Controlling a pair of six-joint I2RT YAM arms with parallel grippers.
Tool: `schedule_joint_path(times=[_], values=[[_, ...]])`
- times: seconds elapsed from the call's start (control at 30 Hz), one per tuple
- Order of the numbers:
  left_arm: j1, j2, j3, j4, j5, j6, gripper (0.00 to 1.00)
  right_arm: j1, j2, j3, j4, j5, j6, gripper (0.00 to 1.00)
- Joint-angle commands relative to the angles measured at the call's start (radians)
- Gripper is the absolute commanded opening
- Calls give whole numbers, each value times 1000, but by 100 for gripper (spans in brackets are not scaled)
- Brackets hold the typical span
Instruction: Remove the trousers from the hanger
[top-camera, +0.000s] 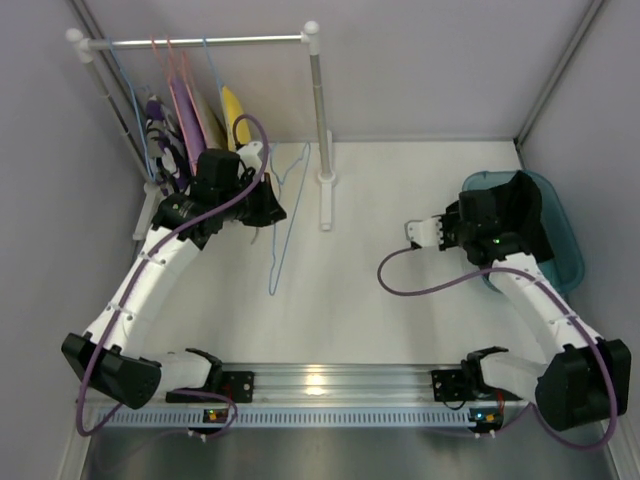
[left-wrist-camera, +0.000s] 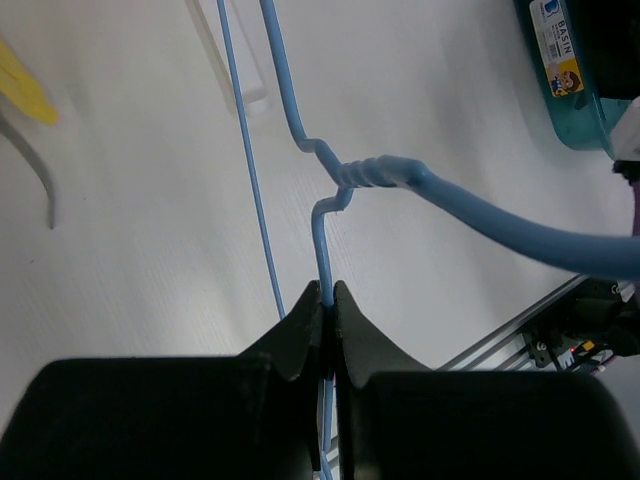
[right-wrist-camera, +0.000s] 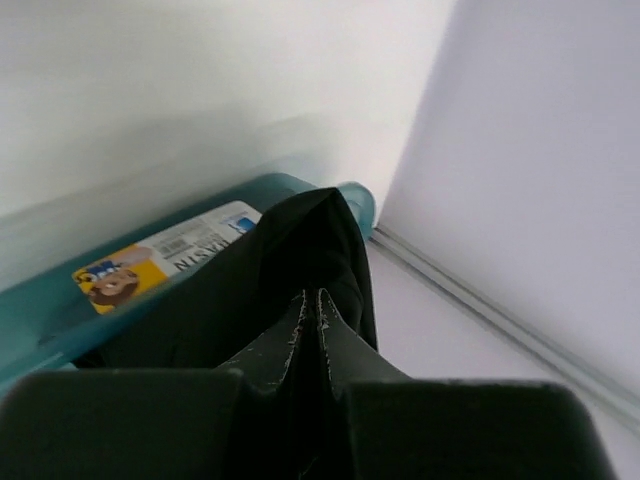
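At the bottom of the left wrist view, the left gripper (left-wrist-camera: 327, 290) is clamped tight on the wire of the light-blue hanger (left-wrist-camera: 380, 172), which carries nothing over the white worktop (top-camera: 350, 320), left of centre in the overhead view. At right, the black trousers (right-wrist-camera: 300, 250) lie bundled in the teal basin (right-wrist-camera: 60, 320), spilling over its rim, with the right gripper (right-wrist-camera: 312, 298) just above them, jaws pressed together on the cloth. The removal looks done; what seems left is parking the bare hanger, perhaps on the rail (top-camera: 210, 41) at upper left.
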Motion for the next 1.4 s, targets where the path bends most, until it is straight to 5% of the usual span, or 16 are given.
schedule_joint_path(times=[0.0,0.27,0.53,0.6,0.73,0.8,0.83,1.03,1.37], values=[[5,2,40,24,17,-8,0,-91,-56,80,-60,-57,97,0],[7,7,47,34,28,-14,0,-494,46,172,-115,-230,231,0],[10,2,59,28,59,12,0,-710,218,191,-227,-342,298,3],[8,3,64,15,53,29,0,-725,246,186,-247,-341,318,14],[10,0,67,-6,42,63,0,-731,234,188,-240,-351,366,62],[8,-4,79,-17,39,89,0,-742,212,221,-267,-376,387,77],[10,-13,81,-22,43,100,0,-751,202,241,-291,-400,394,99],[8,-35,127,-64,44,163,0,-864,96,456,-476,-689,527,99],[10,59,308,-75,-145,216,0,-881,-92,548,-413,-914,922,99]])
